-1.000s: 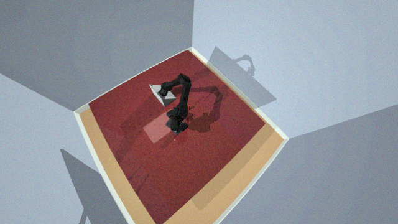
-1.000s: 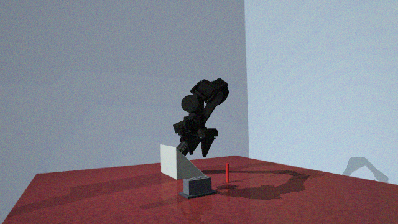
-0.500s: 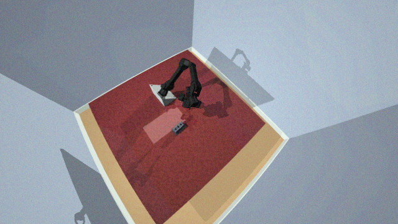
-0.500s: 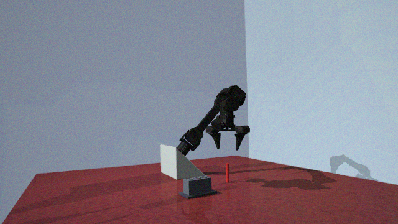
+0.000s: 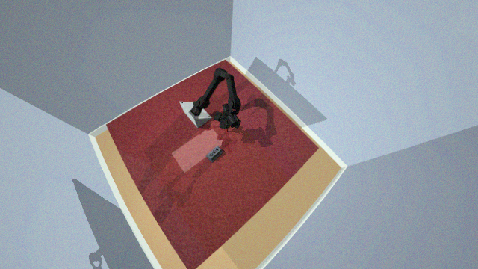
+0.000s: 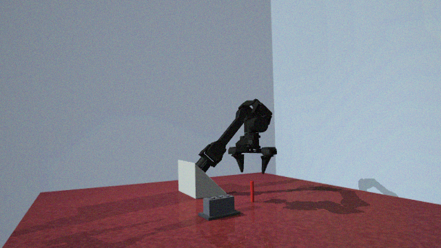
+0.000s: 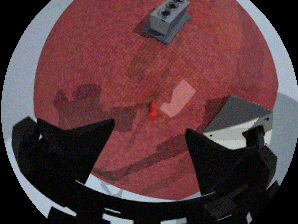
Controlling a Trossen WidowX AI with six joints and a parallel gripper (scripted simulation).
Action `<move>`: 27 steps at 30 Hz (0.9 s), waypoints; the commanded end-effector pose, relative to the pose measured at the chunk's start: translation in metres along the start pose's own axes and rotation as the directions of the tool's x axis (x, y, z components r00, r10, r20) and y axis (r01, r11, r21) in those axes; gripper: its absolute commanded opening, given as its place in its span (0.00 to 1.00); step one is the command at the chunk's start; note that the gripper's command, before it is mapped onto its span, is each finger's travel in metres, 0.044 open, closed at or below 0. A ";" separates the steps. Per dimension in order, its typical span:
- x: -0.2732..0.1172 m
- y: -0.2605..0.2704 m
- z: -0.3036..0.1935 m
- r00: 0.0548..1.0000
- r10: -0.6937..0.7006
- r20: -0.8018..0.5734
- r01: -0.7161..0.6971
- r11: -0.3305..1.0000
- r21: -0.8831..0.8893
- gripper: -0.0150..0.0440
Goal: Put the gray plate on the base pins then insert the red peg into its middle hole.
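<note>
Wedge (image 5: pixel 203 121) (image 6: pixel 187 179) (image 7: pixel 234 116) left of centre in the exterior view, then the gray plate (image 5: pixel 214 152) (image 6: pixel 220 206) (image 7: pixel 166 21), looks seated flat, lower centre. Right of it your gripper (image 5: pixel 227 124) (image 6: pixel 253 172) (image 7: pixel 150 127) hangs wide open, holding nothing, with the upright red peg (image 5: pixel 226 130) (image 6: pixel 252 191) (image 7: pixel 152 111) below, roughly between the fingertips; judging by that, centre on its vertical axis, descend straight, open room farther right.

A dark red, speckled tabletop (image 5: pixel 239 194) (image 6: pixel 138 220) (image 7: pixel 100 55) carries a gray rectangular block on a wider base, a slim upright red peg (image 5: pixel 226 130) (image 6: pixel 252 191) (image 7: pixel 152 111) and a pale wedge-shaped mount (image 5: pixel 202 121) (image 6: pixel 187 179) (image 7: pixel 232 138).
</note>
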State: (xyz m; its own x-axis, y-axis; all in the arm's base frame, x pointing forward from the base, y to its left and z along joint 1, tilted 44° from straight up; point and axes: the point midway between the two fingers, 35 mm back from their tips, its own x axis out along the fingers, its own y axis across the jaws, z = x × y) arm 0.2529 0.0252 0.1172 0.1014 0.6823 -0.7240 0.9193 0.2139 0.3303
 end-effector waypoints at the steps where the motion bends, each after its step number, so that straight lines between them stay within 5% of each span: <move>1: 0.015 -0.001 -0.001 1.000 0.004 -0.003 -0.004 1.000 0.003 1.00; 27: 0.051 -0.001 0.001 1.000 0.004 -0.002 -0.004 1.000 0.002 1.00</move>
State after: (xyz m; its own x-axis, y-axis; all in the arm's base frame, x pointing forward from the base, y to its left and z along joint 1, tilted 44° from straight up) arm 0.2591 0.0546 0.0858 0.1089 0.6805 -0.7246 0.9160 0.2144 0.3391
